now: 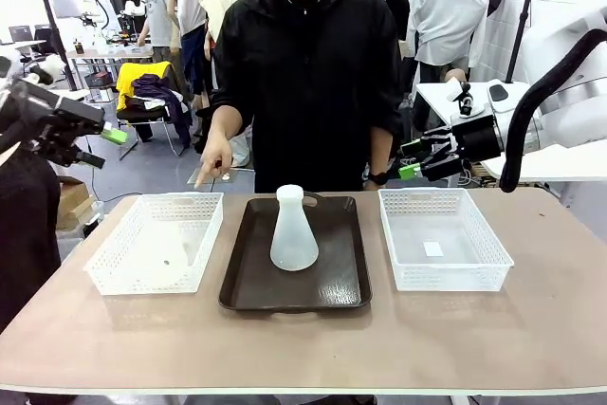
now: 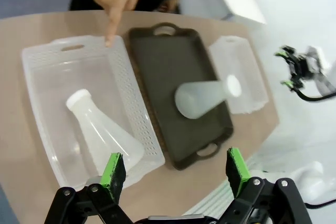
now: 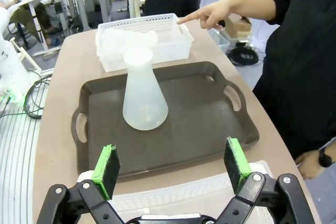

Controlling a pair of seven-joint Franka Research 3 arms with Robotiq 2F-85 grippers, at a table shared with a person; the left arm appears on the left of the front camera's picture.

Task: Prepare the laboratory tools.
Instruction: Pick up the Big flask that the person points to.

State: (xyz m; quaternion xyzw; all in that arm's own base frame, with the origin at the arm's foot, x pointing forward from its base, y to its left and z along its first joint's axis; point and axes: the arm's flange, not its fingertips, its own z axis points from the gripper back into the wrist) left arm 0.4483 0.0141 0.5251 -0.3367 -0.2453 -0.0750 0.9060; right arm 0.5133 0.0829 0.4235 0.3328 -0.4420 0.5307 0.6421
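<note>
Left wrist view: flask [image 2: 102, 132] in basket [image 2: 58, 77]; second flask [image 2: 202, 98] on tray [image 2: 168, 61]

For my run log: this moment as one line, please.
upright flask: on tray | second flask: lying in left basket | person's hand: points at that basket | left gripper: open | right gripper: open

Robotics research lab, open-plan. Evidence: white robot arm [image 1: 579, 120] w/ black hose at the counter [image 1: 285, 348]; more worktables [image 1: 104, 52] w/ equipment in bkgd; black cables [image 3: 244, 53] loose on the grey floor; cardboard box [image 1: 71, 198] on floor; chair [image 1: 142, 113] piled w/ clothes. Translucent flask [image 1: 293, 230] on counter = labware.
</note>
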